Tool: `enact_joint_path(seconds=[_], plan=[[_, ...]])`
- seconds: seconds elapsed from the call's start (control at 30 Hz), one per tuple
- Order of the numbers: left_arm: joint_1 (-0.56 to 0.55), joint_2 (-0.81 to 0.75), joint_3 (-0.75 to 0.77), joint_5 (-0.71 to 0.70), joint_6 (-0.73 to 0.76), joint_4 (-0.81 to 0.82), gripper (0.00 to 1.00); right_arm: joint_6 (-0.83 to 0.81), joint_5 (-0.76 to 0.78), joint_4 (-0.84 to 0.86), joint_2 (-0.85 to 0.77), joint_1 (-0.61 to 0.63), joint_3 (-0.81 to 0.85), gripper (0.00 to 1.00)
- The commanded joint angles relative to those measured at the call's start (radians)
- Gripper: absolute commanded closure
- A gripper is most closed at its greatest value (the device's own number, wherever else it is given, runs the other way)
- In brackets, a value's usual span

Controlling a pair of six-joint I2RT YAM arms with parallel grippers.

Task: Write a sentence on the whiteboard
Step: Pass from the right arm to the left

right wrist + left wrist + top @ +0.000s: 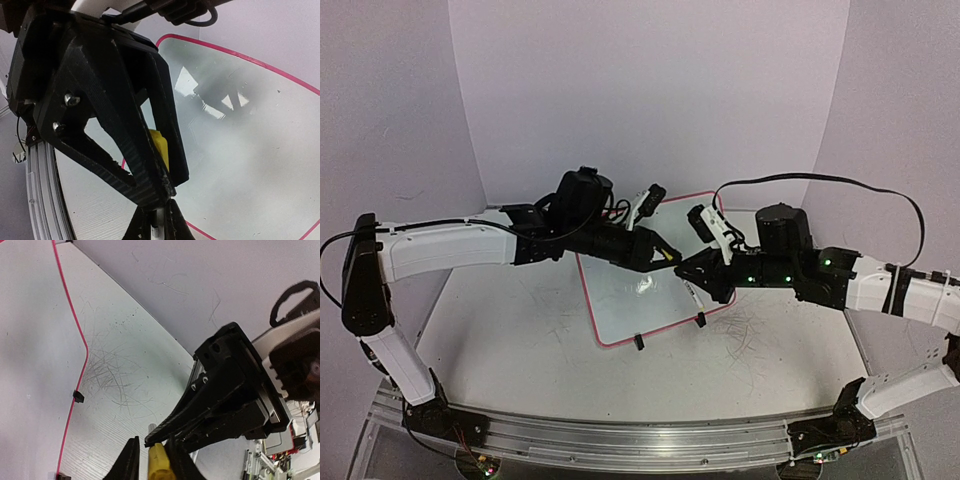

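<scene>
The whiteboard point(625, 300), glossy white with a thin pink-red frame, stands tilted back mid-table; it also shows in the left wrist view point(30, 365) and the right wrist view point(250, 150). No sentence shows on it, only glare. Both grippers meet tip to tip above its right edge. My left gripper point(668, 256) point(153, 450) is closing on the yellow cap point(159, 465) point(161, 145) of a marker. My right gripper point(688, 276) point(159, 215) is shut on the marker's white barrel point(159, 227), in line with the cap.
Two black clip feet point(638, 342) point(701, 320) sit on the board's near edge. The white tabletop point(520, 350) to the right of the board carries old scribble marks point(110, 375). Lilac walls close in the back and sides.
</scene>
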Motion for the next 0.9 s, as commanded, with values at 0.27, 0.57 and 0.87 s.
enact_joint_path(seconds=[0.27, 0.57, 0.87], plan=[[0.003, -0.127, -0.006, -0.208, 0.012, 0.015, 1.00, 0.122, 0.175, 0.064, -0.049, 0.009, 0.003, 0.37], [0.017, -0.315, -0.169, -0.349, -0.061, 0.257, 1.00, 0.435, 0.372, 0.233, -0.124, -0.019, -0.031, 0.02], [0.020, -0.352, -0.230, -0.306, -0.136, 0.434, 1.00, 0.743, -0.141, 0.356, -0.058, -0.146, 0.039, 0.02]])
